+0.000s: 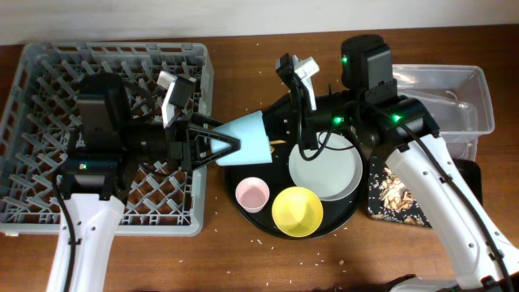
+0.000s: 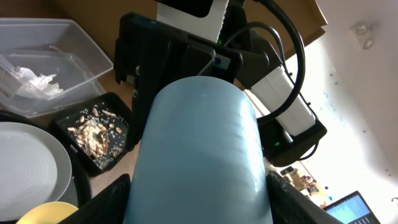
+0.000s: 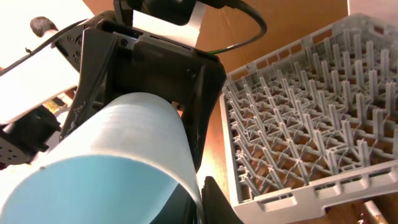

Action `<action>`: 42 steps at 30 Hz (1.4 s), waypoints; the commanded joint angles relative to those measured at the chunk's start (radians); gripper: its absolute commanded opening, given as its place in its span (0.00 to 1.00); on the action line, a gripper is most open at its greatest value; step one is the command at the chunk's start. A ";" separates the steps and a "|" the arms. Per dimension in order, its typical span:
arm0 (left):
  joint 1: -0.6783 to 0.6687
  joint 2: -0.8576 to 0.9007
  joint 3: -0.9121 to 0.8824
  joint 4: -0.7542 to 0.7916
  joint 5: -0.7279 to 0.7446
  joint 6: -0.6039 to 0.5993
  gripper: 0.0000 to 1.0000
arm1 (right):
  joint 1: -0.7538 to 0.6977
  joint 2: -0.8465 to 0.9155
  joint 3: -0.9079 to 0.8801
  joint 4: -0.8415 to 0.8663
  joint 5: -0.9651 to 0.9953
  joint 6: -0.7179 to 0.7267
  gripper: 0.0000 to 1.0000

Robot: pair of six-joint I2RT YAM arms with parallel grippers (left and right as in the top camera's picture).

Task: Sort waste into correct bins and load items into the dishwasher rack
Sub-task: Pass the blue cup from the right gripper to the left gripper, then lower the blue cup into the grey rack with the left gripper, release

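Fingers [image 2: 115,200] of the left gripper [image 1: 230,146] press on both sides of the blue cup [image 1: 253,138], holding it on its side near the middle of the table. It is just right of the grey dishwasher rack [image 1: 113,49], over the left part of the round black tray [image 1: 253,224]. The cup's long axis runs from the table's left edge toward its right edge, and the wider end points right, at the right gripper [image 1: 284,134]. The right wrist view shows one of that gripper's own fingers [image 3: 214,202] just beside the cup wall. The other finger is cut off, so I cannot tell whether it grips or only brackets the cup. In both wrist views the cup fills part of the frame and hides its own far end against the opposite gripper's black body. On the round tray sit a grey-green plate [image 1: 332,174], a yellow bowl [image 1: 297,211] and a pink cup [image 1: 252,194]. Toward the right edge, the clear tub [image 2: 59,40] holds a crumpled white tissue [image 2: 31,81], and the shallow black scrap tray [image 2: 93,134] lies in front of the tub.
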 commanded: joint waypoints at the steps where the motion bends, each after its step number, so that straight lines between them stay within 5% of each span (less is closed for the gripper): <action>1: -0.004 -0.012 0.014 0.000 -0.018 -0.002 0.57 | 0.003 0.000 0.003 0.044 -0.001 0.024 0.31; 7: 0.047 -0.013 0.014 -0.084 -0.175 0.003 0.47 | -0.130 -0.008 0.004 0.132 0.022 0.247 0.47; 10: 0.170 -0.049 0.015 -0.246 -0.508 0.006 0.47 | -0.180 -0.008 0.004 -0.061 0.206 0.294 0.51; 14: 0.315 -0.159 0.047 -0.480 -1.240 0.006 0.58 | -0.149 -0.007 0.003 -0.344 0.579 0.277 0.57; 18: 0.422 -0.137 0.041 -0.623 -1.564 0.005 0.60 | -0.096 -0.006 0.002 -0.426 0.680 0.229 0.58; 23: 0.575 0.053 0.020 -0.620 -1.477 -0.025 0.60 | -0.090 -0.005 0.002 -0.441 0.681 0.229 0.59; 32: 0.590 0.298 0.020 -0.549 -1.286 -0.024 0.61 | -0.090 -0.005 0.002 -0.449 0.681 0.229 0.59; 34: 0.590 0.300 0.020 -0.555 -1.287 -0.024 0.91 | -0.090 -0.005 0.002 -0.449 0.681 0.229 0.59; 39: 0.589 0.288 0.046 -0.579 -1.236 -0.023 0.99 | -0.078 -0.002 -0.002 -0.456 0.724 0.205 0.60; 42: 0.535 0.229 0.156 -0.617 -1.084 0.152 0.98 | 0.034 0.041 -0.051 -0.465 0.821 0.204 0.60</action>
